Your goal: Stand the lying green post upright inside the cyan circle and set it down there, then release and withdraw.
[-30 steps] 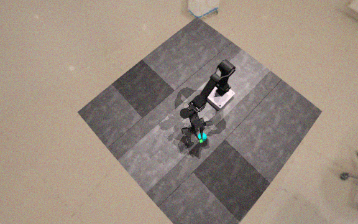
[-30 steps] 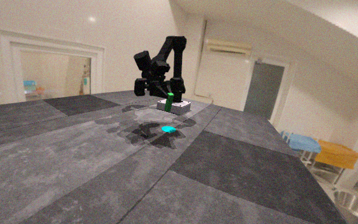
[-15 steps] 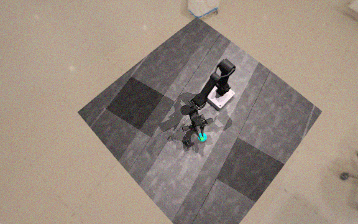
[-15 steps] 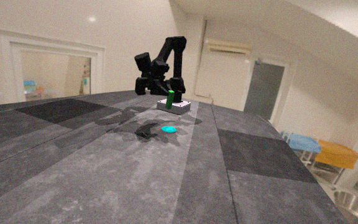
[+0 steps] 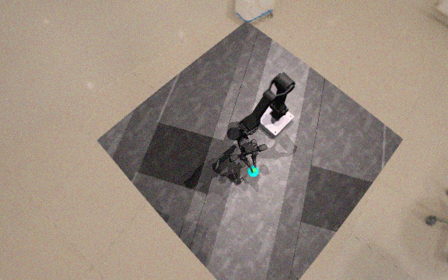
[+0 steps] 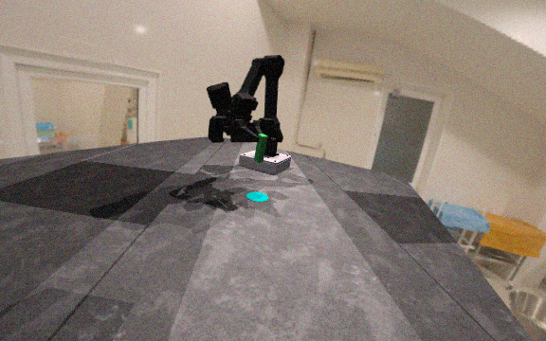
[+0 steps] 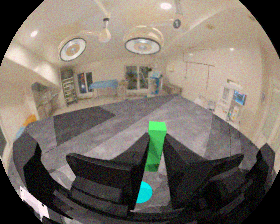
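Observation:
The green post is held nearly upright, leaning slightly, in the air above the table. My gripper is shut on it; its fingers stand on either side of the post in the wrist view. The cyan circle lies flat on the table. From above the post's top shows over the circle; in the exterior view a gap separates the post's lower end from it. In the wrist view a finger hides part of the circle.
The arm's white base plate stands on the table behind the circle. The patterned dark grey table top carries the arm's shadow beside the circle.

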Action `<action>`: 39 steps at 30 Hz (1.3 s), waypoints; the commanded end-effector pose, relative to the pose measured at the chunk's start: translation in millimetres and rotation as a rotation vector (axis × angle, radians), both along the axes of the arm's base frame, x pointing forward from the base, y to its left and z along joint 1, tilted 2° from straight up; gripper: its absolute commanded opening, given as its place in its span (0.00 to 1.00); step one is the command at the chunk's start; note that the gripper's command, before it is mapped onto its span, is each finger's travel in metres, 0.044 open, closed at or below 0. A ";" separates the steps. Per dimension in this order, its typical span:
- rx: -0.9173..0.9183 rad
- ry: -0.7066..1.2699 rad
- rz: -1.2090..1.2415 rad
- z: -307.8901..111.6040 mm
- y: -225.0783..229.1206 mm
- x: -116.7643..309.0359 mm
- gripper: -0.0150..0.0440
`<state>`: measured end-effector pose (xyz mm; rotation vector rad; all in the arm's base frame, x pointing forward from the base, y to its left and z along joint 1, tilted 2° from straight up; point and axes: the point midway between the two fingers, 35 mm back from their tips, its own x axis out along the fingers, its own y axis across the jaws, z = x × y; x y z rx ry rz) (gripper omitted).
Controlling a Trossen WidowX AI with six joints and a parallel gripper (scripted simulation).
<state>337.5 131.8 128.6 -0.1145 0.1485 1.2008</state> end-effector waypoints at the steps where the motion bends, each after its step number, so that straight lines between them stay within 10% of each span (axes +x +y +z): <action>1: 0.014 -0.008 0.011 0.1 -1.6 -5.5 0.29; 39: 0.062 -0.071 0.061 -0.6 -9.1 -25.9 0.29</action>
